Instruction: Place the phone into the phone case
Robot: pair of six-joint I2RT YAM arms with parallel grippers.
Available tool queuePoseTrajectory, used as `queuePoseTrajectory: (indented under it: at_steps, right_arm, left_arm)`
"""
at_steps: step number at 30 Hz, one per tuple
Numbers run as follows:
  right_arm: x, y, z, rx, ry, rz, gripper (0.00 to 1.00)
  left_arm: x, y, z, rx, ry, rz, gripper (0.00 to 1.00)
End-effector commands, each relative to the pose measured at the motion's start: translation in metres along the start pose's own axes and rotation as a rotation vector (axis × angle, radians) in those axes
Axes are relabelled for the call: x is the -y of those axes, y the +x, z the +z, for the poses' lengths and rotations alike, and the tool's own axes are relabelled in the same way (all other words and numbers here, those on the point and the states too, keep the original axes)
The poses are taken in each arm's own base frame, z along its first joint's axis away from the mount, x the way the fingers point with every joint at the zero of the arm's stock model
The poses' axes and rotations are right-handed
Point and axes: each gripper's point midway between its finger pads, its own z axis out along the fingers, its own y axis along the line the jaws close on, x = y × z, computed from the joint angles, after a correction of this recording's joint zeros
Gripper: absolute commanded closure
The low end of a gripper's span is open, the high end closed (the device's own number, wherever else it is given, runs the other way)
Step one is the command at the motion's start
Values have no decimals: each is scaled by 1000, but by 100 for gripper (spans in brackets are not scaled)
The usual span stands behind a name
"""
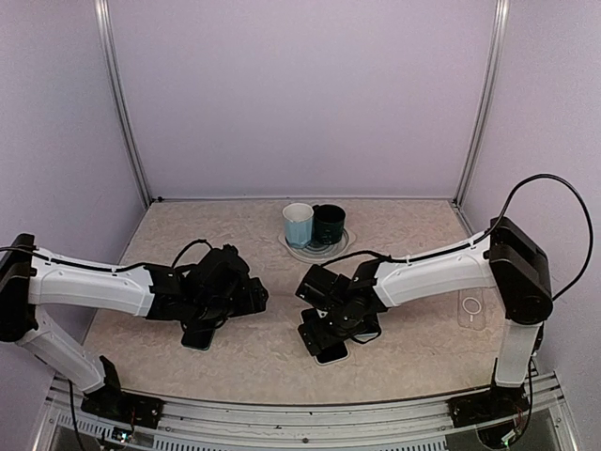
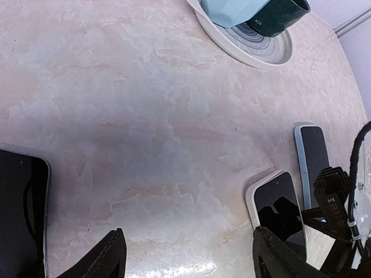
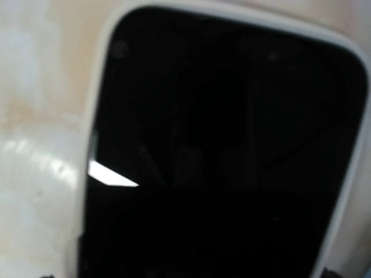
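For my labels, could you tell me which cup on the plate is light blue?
The left cup, seen from above; the right cup is dark.

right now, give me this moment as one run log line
left gripper: open, empty | right gripper: open over white-cased phone | dark phone: on table | clear case: alone, far right

Setting: robotics laboratory test cell. Evidence: plain pale lilac wall panels [image 1: 300,94] on three sides; silver aluminium frame posts [image 1: 122,113]; beige marbled desk [image 1: 404,235]; slotted metal rail [image 1: 300,427] along its near edge, carrying white-and-black left robot arm [image 1: 94,282] and matching right robot arm [image 1: 441,268].
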Motion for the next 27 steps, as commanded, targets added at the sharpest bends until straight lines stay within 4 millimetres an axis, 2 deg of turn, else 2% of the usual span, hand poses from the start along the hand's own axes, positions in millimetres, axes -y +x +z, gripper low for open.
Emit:
queuePoseTrajectory:
  at_steps: [1, 6, 11, 15, 21, 24, 27]
  right_arm:
    - [23, 27, 24, -106, 161, 0, 4]
    - [16, 25, 37, -117, 166, -10, 14]
    - [30, 14, 38, -73, 208, 28, 28]
    - [51, -18, 31, 32, 243, 99, 36]
    - [68, -83, 4, 282, 211, 233, 35]
    - [75, -104, -2, 356, 201, 283, 36]
    - [77, -111, 2, 365, 189, 306, 36]
  left_arm:
    - [-4, -2, -4, 7, 2, -6, 26]
    - [-5, 0, -2, 4, -8, 1, 26]
    - [-4, 2, 3, -5, -16, 11, 26]
    - [-6, 5, 6, -15, -26, 18, 26]
    - [-5, 5, 7, -22, -26, 19, 25]
    - [-6, 5, 6, -19, -33, 21, 25]
    - [-8, 3, 5, -14, -38, 21, 25]
